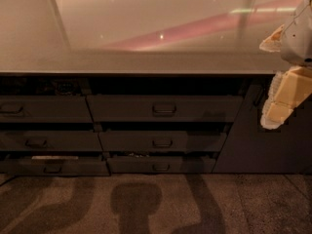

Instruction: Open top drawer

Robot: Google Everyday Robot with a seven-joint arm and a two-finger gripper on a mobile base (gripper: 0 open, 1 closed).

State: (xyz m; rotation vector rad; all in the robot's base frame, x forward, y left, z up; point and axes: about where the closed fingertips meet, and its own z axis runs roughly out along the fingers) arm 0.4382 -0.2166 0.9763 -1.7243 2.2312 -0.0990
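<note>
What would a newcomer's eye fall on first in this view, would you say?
The pale gripper stands out at the right edge, against the dark panel there. Next comes the top drawer, the widest front at centre under the glossy countertop, with one small loop handle.

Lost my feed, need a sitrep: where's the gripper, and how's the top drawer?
gripper hangs at far right, beside the drawers, not touching them. top drawer untouched, its handle free. Nothing between them.
</note>
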